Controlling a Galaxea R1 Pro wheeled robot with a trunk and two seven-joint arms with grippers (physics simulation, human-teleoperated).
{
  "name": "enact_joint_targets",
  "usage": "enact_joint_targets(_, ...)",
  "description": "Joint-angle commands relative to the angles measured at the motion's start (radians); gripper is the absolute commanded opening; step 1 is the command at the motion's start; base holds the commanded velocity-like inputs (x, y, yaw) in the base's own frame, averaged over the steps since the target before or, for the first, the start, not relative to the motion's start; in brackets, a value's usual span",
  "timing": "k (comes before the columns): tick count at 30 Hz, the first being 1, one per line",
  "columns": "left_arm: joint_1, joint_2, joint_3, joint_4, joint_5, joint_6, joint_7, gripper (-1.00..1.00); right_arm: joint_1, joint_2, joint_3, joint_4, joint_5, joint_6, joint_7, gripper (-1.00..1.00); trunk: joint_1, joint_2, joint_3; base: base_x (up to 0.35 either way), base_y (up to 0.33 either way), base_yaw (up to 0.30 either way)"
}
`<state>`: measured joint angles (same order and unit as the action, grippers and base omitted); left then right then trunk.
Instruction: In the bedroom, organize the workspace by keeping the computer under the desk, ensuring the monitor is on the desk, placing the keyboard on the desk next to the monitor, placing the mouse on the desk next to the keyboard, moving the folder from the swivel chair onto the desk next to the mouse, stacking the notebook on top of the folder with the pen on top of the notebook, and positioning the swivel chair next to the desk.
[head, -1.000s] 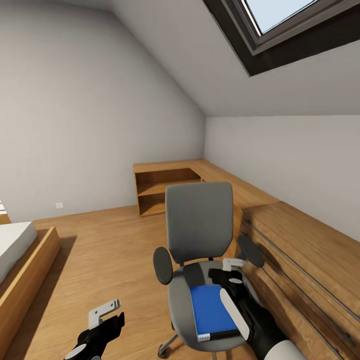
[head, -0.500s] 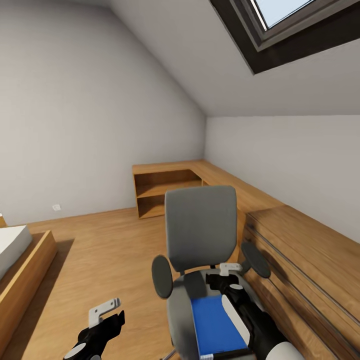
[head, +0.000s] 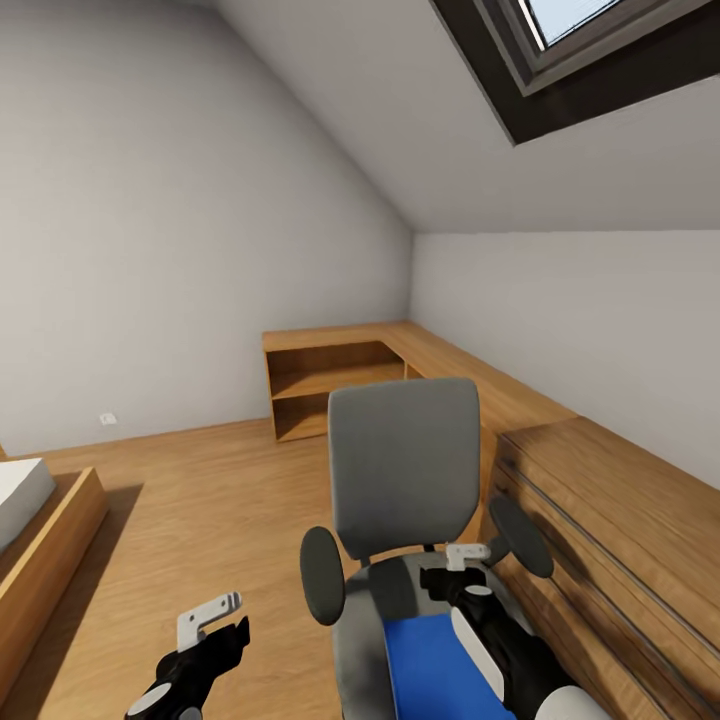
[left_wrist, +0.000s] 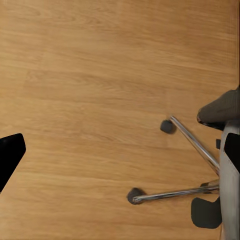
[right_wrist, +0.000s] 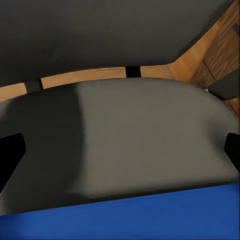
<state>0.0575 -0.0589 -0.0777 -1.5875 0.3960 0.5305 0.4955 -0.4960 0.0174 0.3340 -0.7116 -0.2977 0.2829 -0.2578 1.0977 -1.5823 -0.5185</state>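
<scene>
You face an attic room with a wooden floor, a sloped ceiling and a skylight. The swivel chair stands near, just left of a wooden chest. The folder lies on its seat. Your right gripper hangs above the seat, jaws spread, holding nothing. Your left gripper hangs over bare floor; its opening cannot be judged.
</scene>
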Motion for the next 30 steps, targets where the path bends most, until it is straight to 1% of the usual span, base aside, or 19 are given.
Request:
enact_joint_targets(1, 0.0, 0.0, -0.001, -0.008, 0.011, 0.001, 0.009, 1.0, -0.01, -0.001, 0.005, 0.03, -0.009, -0.013, -0.007, 1.0, 0.0, -0.001, -0.001, 0.013, 0.0, 0.0)
enact_joint_targets(4, 0.001, -0.001, -0.001, -0.016, 0.011, 0.002, 0.01, 1.0, -0.033, 0.0, 0.005, 0.091, -0.01, -0.04, -0.002, 1.0, 0.012, -0.022, -0.01, 0.007, 0.0, 0.0)
enact_joint_targets(9, 0.0, -0.002, 0.001, -0.02, 0.011, 0.002, 0.012, 1.0, -0.046, 0.001, 0.005, 0.124, -0.009, -0.054, 0.029, 1.0, 0.031, -0.057, -0.026, 0.002, 0.0, 0.0)
enact_joint_targets(30, 0.001, -0.002, -0.003, -0.02, 0.011, 0.002, 0.012, 1.0, -0.05, 0.004, 0.005, 0.124, -0.009, -0.047, 0.037, 1.0, 0.111, -0.204, -0.092, 0.0, 0.0, 0.0)
